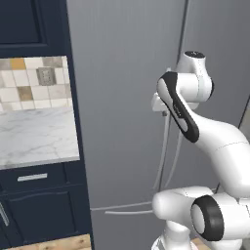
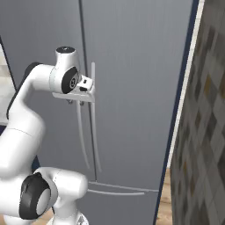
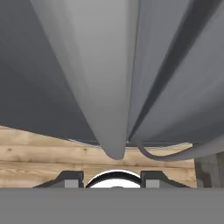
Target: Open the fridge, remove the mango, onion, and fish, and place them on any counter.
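The grey double-door fridge (image 1: 122, 97) (image 2: 132, 88) stands shut right in front of me. Whatever it holds, mango, onion and fish included, is hidden behind the doors. My gripper (image 2: 75, 103) (image 1: 163, 112) points downward at the top of the left door's long curved handle (image 2: 80, 132) (image 1: 165, 146). In the hand view that handle (image 3: 109, 87) runs down the middle toward the wooden floor, in line with the space between the two fingertips (image 3: 70, 177). My gripper (image 3: 112, 178) is open, fingers set wide apart. The right door's handle (image 2: 95, 123) hangs just beside it.
Navy cabinets (image 1: 34, 205) with a drawer and a marble worktop (image 1: 34, 134) backed by tiles stand left of the fridge. A tiled wall (image 2: 202, 145) juts out close on the right. Wooden floor (image 3: 43, 153) lies below.
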Robot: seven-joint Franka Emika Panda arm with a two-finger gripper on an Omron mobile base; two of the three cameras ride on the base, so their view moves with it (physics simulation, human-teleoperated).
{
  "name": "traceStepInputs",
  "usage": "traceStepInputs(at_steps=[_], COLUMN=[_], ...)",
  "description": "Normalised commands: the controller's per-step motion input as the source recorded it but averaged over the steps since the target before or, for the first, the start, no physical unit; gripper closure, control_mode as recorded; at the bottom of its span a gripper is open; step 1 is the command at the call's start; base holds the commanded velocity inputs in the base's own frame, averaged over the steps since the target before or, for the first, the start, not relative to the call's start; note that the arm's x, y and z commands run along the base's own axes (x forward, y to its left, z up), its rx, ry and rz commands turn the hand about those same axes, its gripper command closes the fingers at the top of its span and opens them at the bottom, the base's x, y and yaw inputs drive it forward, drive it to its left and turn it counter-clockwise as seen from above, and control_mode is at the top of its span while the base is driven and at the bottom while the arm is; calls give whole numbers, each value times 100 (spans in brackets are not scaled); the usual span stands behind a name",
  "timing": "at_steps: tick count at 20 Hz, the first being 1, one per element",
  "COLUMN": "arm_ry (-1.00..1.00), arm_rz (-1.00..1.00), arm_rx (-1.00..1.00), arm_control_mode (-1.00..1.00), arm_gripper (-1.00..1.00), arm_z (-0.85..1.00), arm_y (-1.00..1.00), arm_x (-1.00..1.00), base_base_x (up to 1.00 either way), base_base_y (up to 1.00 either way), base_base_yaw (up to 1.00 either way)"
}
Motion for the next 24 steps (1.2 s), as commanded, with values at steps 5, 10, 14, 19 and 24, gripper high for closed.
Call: traceStepInputs(at_steps=[5,10,14,19,24], arm_ry=[0,0,-10,-12,-5], arm_rz=[0,0,-1,-6,0], arm_rx=[0,0,0,0,0], arm_control_mode=[100,100,-100,-100,-100], arm_gripper=[-100,-100,-100,-100,-100], arm_z=[0,0,0,0,0], arm_y=[0,0,-12,-46,-3], arm_x=[0,0,-45,29,51], base_base_x=[-51,-65,0,0,0], base_base_y=[-2,-3,0,0,0], base_base_yaw=[0,-1,0,0,0])
